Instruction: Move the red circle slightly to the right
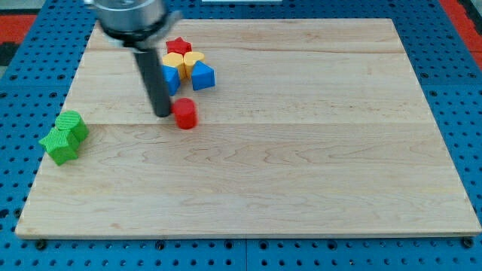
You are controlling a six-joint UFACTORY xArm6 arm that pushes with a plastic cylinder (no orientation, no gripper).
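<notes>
Pale, matt wooden board (301, 150) with visible grain; red circle (184, 114) looks smooth.

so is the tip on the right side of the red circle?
No, my tip sits just at the view's left of the red circle.

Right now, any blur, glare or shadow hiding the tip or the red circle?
Camera view: lighting is even, with no strong glare on the wooden board. The arm's upper housing at the view's top is blurred. My tip is sharp enough, just to the view's left of the red circle. Shadows are soft and short. Block edges are slightly soft.
</notes>
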